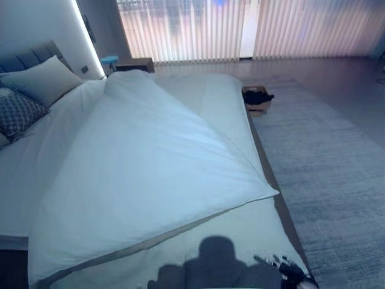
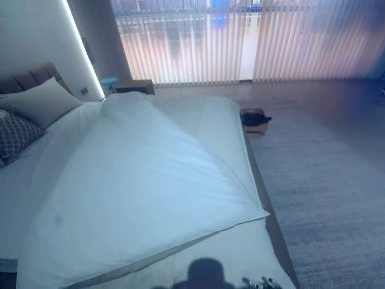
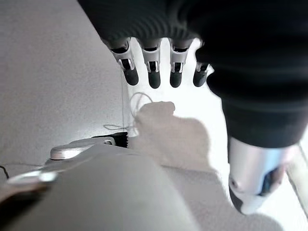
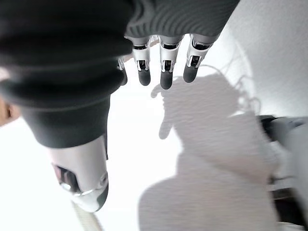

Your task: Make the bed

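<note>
Vertical blinds (image 1: pixel 240 27) glow; our right hand (image 4: pixel 163 67) and left hand (image 3: pixel 154 72) hang uncurled, empty; grabbing the duvet (image 1: pixel 144 174) unevenly risks worsening its skew.

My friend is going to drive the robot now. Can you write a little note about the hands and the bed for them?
Left robot hand: open, fingers relaxed, holding nothing, above the edge of the bed.
Right robot hand: open and empty, over the white sheet near the foot of the bed.
Blanket: lies crooked across the bed, one corner pointing at the right edge, so the sheet at the foot is uncovered.
Pillows: at the headboard.
Done: blanket is on the bed.
Left: probably pull the blanket straight and smooth it.
</note>
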You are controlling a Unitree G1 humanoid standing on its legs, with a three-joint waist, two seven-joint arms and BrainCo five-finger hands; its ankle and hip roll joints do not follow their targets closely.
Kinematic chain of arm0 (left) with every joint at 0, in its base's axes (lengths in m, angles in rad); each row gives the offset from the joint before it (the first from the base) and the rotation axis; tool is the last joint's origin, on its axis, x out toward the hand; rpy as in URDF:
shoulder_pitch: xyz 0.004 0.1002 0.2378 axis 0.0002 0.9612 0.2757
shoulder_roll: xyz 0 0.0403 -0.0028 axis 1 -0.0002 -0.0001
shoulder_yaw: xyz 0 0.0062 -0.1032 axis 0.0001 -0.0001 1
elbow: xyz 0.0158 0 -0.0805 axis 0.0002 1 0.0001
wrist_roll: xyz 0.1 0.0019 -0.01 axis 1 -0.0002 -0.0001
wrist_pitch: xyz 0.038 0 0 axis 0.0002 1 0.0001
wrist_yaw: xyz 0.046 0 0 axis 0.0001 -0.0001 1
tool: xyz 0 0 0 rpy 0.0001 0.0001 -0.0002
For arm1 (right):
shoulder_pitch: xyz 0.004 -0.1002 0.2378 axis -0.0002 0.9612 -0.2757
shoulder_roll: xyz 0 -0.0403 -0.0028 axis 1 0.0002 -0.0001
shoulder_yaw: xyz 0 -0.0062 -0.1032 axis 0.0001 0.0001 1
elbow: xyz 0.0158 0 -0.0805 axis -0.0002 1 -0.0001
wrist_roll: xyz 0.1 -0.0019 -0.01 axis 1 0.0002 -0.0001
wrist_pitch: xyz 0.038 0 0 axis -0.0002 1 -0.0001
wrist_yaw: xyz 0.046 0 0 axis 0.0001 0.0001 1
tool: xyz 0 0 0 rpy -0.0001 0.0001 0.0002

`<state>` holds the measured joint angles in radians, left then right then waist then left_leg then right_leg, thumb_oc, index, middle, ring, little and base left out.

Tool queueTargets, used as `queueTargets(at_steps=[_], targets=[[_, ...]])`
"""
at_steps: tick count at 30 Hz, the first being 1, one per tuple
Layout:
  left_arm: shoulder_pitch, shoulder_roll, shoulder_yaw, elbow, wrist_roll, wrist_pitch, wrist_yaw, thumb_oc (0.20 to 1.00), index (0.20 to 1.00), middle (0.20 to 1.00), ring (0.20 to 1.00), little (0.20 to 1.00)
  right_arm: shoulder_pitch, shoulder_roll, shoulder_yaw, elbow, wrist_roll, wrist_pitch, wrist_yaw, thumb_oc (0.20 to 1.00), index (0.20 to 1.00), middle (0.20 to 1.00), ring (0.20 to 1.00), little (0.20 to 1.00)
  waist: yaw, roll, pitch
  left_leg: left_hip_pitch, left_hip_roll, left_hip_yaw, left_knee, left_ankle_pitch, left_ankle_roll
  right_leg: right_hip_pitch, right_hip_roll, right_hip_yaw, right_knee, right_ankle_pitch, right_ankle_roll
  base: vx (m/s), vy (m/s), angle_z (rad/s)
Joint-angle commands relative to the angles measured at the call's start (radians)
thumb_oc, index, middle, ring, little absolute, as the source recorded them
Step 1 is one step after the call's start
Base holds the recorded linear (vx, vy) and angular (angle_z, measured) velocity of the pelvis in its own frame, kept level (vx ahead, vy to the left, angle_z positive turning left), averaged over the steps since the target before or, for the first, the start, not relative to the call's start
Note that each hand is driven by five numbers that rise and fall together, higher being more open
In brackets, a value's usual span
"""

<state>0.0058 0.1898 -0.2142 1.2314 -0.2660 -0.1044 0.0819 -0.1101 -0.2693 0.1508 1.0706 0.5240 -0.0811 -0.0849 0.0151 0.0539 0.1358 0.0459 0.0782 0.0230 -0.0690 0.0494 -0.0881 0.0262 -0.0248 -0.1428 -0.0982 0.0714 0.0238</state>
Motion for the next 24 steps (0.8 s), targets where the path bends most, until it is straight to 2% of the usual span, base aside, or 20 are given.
queueTargets(at_steps=[1,7,11,14,18,24], targets=[[-0.102,-0.01,0.004,0.014,-0.055,-0.033,0.036,1.0,1.0,1.0,1.0,1.0,-0.147,0.0,-0.027,-0.027,0.102,-0.055,-0.038,1.0,1.0,1.0,1.0,1.0,0.0,-0.054,0.084,-0.015,-0.095,-0.011,-0.018,-0.023,0.048,0.0,-0.008,0.006,0.012,-0.042,0.077,-0.08,0.015,0.0],[-0.129,-0.027,-0.06,-0.009,-0.128,-0.038,0.06,1.0,1.0,1.0,1.0,1.0,-0.349,0.005,-0.052,0.019,0.354,-0.094,-0.097,1.0,1.0,1.0,1.0,1.0,0.021,-0.026,0.156,-0.12,-0.1,-0.016,-0.018,0.013,0.043,-0.108,-0.016,0.006,0.017,-0.012,0.078,-0.02,0.011,0.02],[-0.137,-0.039,-0.091,-0.02,-0.153,-0.029,0.068,1.0,1.0,1.0,1.0,1.0,-0.444,0.007,-0.064,0.049,0.465,-0.104,-0.115,1.0,1.0,1.0,1.0,1.0,0.033,-0.008,0.195,-0.166,-0.103,-0.021,-0.018,0.027,0.042,-0.153,-0.02,0.006,0.019,-0.003,0.077,0.0,0.0,0.0],[-0.145,-0.043,-0.107,-0.031,-0.165,-0.029,0.072,1.0,1.0,1.0,1.0,1.0,-0.496,0.006,-0.067,0.051,0.504,-0.109,-0.126,1.0,1.0,1.0,1.0,1.0,0.037,0.003,0.222,-0.197,-0.105,-0.028,-0.018,0.036,0.041,-0.186,-0.021,0.007,0.026,-0.002,0.075,0.0,0.004,0.01],[-0.148,-0.056,-0.155,-0.102,-0.203,-0.035,0.077,1.0,1.0,1.0,1.0,1.0,-0.63,-0.037,-0.099,0.081,0.563,-0.133,-0.16,1.0,1.0,1.0,1.0,1.0,0.053,0.033,0.285,-0.262,-0.113,-0.038,-0.018,0.056,0.039,-0.248,-0.028,0.0,0.041,0.003,0.072,0.01,0.011,0.13],[-0.172,-0.066,-0.206,-0.149,-0.217,-0.042,0.082,1.0,1.0,1.0,1.0,1.0,-0.768,-0.084,-0.119,0.095,0.625,-0.176,-0.171,1.0,1.0,1.0,1.0,1.0,0.058,0.043,0.338,-0.332,-0.113,-0.059,-0.018,0.072,0.035,-0.311,-0.031,-0.002,0.037,0.017,0.073,0.01,-0.006,0.08]])
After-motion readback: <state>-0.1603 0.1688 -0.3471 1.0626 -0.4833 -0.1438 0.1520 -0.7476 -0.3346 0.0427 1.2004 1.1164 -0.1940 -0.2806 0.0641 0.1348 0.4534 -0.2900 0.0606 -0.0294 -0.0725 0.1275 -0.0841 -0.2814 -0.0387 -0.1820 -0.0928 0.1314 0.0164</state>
